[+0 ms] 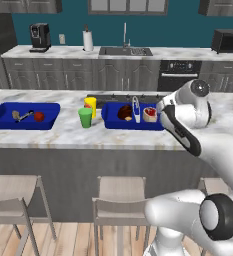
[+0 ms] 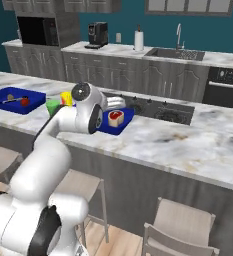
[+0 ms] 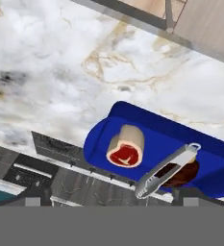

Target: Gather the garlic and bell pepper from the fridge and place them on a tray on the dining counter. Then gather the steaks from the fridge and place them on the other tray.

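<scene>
1. Right tray (image 1: 110,114) on the marble table (image 1: 63,132): holds a pale-rimmed steak (image 3: 126,146), a dark steak (image 3: 180,174) and metal tongs (image 3: 165,171), so the meat step looks near done.
2. Left tray (image 1: 3,116), well left of the right tray: holds the garlic (image 1: 15,115) and red pepper (image 1: 39,116), kept apart from the meat.
3. End effector (image 1: 163,106): above the right tray's edge; whether its fingers are apart, I cannot tell.
4. Cups (image 1: 85,117) stand between the trays; stools (image 1: 119,200) line the table's front; sink (image 1: 125,50) behind.
</scene>
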### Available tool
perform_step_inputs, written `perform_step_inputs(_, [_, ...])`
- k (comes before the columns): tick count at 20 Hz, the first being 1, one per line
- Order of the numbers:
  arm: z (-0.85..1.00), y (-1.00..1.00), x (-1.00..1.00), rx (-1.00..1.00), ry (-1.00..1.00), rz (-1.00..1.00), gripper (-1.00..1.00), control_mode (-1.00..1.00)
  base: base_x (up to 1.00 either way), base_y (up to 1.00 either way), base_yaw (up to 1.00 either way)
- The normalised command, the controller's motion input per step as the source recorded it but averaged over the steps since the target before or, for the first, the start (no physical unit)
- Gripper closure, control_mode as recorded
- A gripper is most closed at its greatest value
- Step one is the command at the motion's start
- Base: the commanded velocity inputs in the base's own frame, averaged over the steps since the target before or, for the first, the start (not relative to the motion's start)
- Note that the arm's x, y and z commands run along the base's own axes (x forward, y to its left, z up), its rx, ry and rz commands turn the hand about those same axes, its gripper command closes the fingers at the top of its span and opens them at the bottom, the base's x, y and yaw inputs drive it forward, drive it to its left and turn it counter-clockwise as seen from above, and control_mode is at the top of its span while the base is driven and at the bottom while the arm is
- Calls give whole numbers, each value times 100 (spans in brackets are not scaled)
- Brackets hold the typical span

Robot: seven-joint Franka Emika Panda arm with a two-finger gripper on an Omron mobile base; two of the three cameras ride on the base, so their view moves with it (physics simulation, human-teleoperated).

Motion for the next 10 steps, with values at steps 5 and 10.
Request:
perform_step_inputs(5, [64,0,-59,-4,-15,0,-100,-100,0,0,0])
perform_step_inputs(10, [48,0,-79,-8,-24,0,-100,-100,0,0,0])
